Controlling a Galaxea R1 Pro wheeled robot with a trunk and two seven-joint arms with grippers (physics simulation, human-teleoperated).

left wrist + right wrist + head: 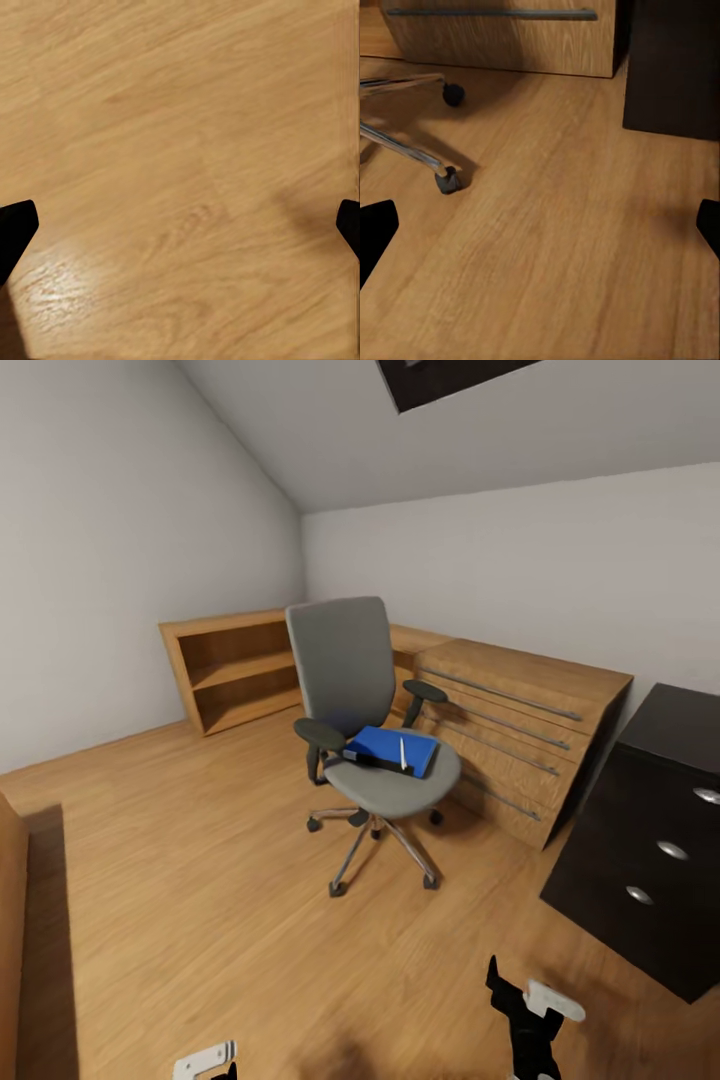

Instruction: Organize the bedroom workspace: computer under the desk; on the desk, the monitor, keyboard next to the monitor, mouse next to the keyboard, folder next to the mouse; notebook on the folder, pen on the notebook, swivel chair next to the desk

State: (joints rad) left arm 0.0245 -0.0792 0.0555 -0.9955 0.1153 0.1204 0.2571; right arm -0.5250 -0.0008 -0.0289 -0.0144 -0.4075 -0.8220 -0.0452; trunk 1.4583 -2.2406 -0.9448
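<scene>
grey swivel chair, blue folder, black drawer cabinet

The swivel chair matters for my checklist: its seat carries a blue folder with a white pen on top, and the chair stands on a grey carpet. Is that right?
Not quite. The head view shows the swivel chair standing on a light wood floor, not a grey carpet. The blue folder does lie on the seat, with the white pen on top.

black end effector (white brackets), black fingertips

Wood cabinet, open shelf
</scene>
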